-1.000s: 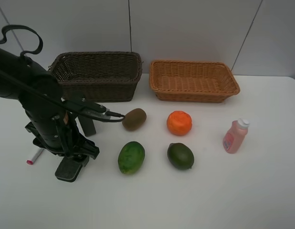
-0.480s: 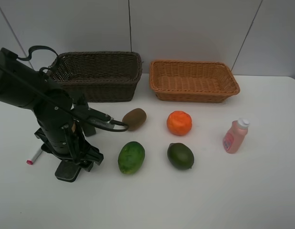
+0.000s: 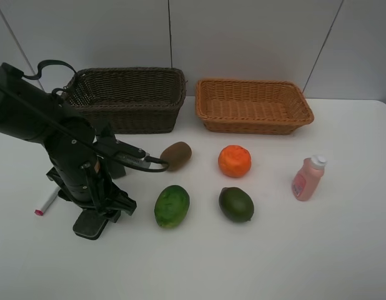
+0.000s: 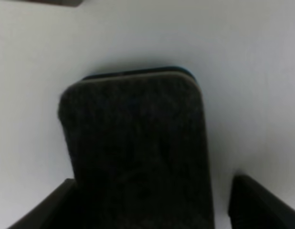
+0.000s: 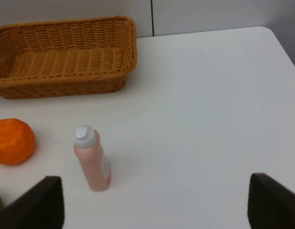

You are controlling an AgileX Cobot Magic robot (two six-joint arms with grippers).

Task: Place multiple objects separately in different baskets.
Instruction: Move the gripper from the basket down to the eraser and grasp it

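**Left gripper straddles the eraser, fingers apart**

Left gripper [image 4: 152, 193] hangs low over the black eraser [image 4: 138, 148], its two fingers [image 4: 45, 210] spread to either side of the block. One finger sits right against the eraser's edge; a strip of white table [image 3: 305, 250] shows between the block and the other. Nothing is clamped, and the eraser lies flat at the near left of the table.

Just left of the eraser lies the white marker [image 3: 48, 202], with its red cap pointing toward the near side.

Right gripper [image 5: 154, 202] is held above the right part of the table with its fingers wide apart and nothing between them.

The small pink bottle [image 3: 307, 178] stands upright at the right. The orange [image 3: 234, 160] lies left of it, and the kiwi [image 3: 175, 155] lies further left, close to the left arm. Nearer the front edge lie two green fruits, a lighter one [image 3: 172, 205] and a darker one [image 3: 236, 204].

At the far side the dark brown basket [image 3: 130, 115] sits on the left and the tan basket [image 3: 255, 125] on the right, side by side. No object shows inside either.
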